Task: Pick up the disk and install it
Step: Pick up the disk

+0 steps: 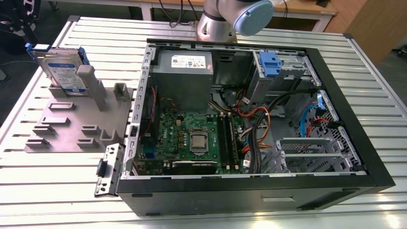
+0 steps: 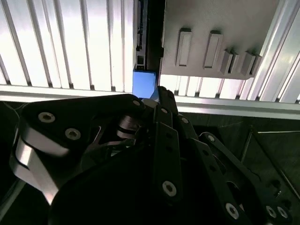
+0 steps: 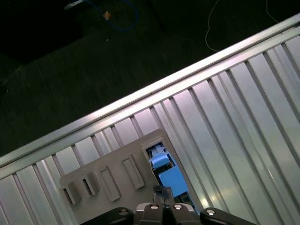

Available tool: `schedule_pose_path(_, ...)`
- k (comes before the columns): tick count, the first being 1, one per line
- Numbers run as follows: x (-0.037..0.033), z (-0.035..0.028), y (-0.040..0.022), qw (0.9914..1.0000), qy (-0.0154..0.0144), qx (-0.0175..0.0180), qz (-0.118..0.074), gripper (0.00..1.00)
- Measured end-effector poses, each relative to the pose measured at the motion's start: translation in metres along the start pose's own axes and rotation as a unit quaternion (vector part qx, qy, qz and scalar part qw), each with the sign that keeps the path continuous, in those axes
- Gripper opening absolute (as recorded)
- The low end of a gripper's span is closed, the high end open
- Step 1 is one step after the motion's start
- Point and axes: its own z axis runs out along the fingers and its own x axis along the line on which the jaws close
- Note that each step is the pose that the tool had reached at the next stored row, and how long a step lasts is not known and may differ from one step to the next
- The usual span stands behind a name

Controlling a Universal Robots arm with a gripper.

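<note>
The disk point(image 1: 62, 71) stands on edge in a grey holder point(image 1: 70, 129) on the slatted counter point(image 1: 375, 95), at the exterior view's left. It is silver with a blue frame and a white-and-blue label (print not legible). In the first wrist view the pincer point(image 3: 159, 190), its tips pressed together on nothing, is nearest the disk's blue end.

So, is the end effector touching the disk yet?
Apart. In the exterior view the disk stands upright in its grey rack with free space around its top; the first wrist view has the end effector above it.
</note>
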Motion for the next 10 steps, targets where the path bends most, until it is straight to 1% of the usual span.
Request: schedule_pose_path(10, 0.0000, 0.0001, 0.0000, 1.00000, 0.0000, 0.0000, -0.001, 0.11)
